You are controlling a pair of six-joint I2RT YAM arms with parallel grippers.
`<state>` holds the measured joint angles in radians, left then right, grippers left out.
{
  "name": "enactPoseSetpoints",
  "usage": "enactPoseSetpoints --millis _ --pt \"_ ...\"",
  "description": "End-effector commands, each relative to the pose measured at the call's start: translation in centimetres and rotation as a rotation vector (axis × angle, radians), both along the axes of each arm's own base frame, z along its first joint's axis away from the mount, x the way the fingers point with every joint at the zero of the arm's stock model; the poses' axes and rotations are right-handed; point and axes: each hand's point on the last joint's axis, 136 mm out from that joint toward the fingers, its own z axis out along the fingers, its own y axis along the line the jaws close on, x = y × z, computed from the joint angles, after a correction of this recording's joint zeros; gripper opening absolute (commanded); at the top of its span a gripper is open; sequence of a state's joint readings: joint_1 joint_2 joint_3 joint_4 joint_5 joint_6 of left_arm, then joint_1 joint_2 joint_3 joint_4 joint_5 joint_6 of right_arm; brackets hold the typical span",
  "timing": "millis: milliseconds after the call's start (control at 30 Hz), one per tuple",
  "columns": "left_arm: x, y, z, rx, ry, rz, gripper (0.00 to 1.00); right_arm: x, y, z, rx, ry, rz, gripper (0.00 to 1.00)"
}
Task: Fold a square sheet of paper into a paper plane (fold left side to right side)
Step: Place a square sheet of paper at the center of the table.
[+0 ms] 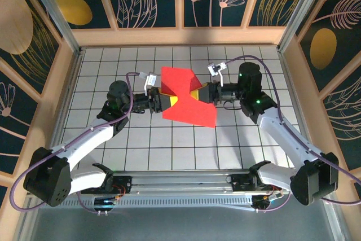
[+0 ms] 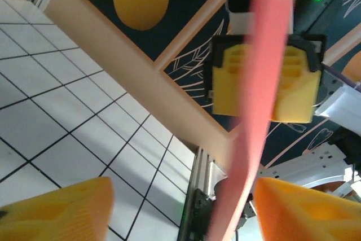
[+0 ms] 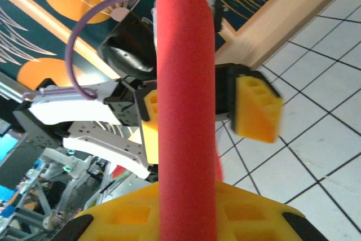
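With right gripper (image 1: 198,93) pinched on thin bright red square sheet of paper (image 1: 192,111) and left gripper (image 1: 171,101) half-spread astride it, seemingly untouching, risks crooked crease if clamped off-line.

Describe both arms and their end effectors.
The left arm and right arm have white links, black joints and looping purple cables. The left end effector and right end effector carry ribbed yellow fingers. A green light glows on the right arm.
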<state>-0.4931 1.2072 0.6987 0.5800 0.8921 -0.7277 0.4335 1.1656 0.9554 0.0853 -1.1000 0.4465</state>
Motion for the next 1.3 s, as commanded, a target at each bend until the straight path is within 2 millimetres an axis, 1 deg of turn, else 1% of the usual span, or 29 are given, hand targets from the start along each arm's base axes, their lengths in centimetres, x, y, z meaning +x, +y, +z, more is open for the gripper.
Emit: enactPoseSetpoints --millis 0,33,67,100,200,233,300,333,433,533,633,700,733,800,867,967,1033,1133,1267 --pt "-0.2 0.0 1.0 -0.001 -0.067 0.0 0.35 1.5 -0.3 -0.1 -0.039 -0.037 -0.068 0.23" --pt "0.1 0.1 0.6 0.01 -0.058 0.013 0.22 1.9 -0.5 -0.5 -0.05 -0.029 -0.088 0.24" --pt "0.2 0.1 0.2 0.019 -0.047 0.023 0.12 2.3 -0.7 -0.7 -0.061 -0.025 -0.106 0.26" --pt "0.4 0.1 -0.2 0.028 -0.032 0.033 0.07 2.6 -0.8 -1.1 -0.074 -0.02 -0.127 0.29" --pt "1.0 0.3 -1.6 0.051 0.011 0.068 0.05 3.9 -1.5 -2.4 -0.127 -0.014 -0.204 0.37" --pt "1.1 0.4 -2.1 0.058 0.026 0.079 0.04 4.4 -1.9 -2.9 -0.145 -0.008 -0.237 0.41" --pt "1.7 0.5 -3.5 0.086 0.074 0.109 0.0 5.5 -2.9 -3.8 -0.175 0.006 -0.302 0.47" --pt "1.9 0.5 -4.4 0.099 0.105 0.116 0.0 6.2 -3.4 -4.4 -0.194 0.02 -0.344 0.53" --pt "2.7 0.5 -7.3 0.138 0.208 0.152 0.0 7.9 -5.4 -6.3 -0.241 0.061 -0.468 0.63" --pt "3.1 0.6 -10.5 0.191 0.313 0.172 0.0 9.0 -7.1 -8.5 -0.283 0.109 -0.569 0.72" --pt "3.3 0.8 -14.0 0.243 0.417 0.198 0.0 9.6 -8.8 -10.9 -0.29 0.188 -0.666 0.76" --pt "3.4 1.0 -16.2 0.283 0.477 0.223 0.0 9.7 -9.3 -12.5 -0.289 0.237 -0.706 0.76" --pt "3.4 1.2 -17.3 0.306 0.507 0.236 0.0 9.6 -9.4 -13.5 -0.287 0.267 -0.714 0.75" --pt "3.4 1.6 -19.4 0.352 0.564 0.259 0.0 9.2 -9.3 -15.1 -0.271 0.323 -0.712 0.7" --pt "3.1 1.9 -21.5 0.402 0.621 0.27 0.0 8.7 -8.9 -17.0 -0.263 0.387 -0.694 0.6" --pt "3.0 2.6 -23.9 0.493 0.673 0.298 0.0 8.2 -8.5 -19.6 -0.271 0.474 -0.684 0.43" --pt "3.0 3.1 -24.9 0.544 0.69 0.313 0.0 7.9 -7.9 -21.1 -0.278 0.514 -0.665 0.33" --pt "3.0 3.2 -25.2 0.572 0.694 0.311 0.0 7.5 -6.7 -23.1 -0.307 0.554 -0.634 0.2" --pt "3.0 3.3 -25.7 0.602 0.698 0.305 0.0 7.2 -4.6 -25.3 -0.361 0.583 -0.58 0.07"
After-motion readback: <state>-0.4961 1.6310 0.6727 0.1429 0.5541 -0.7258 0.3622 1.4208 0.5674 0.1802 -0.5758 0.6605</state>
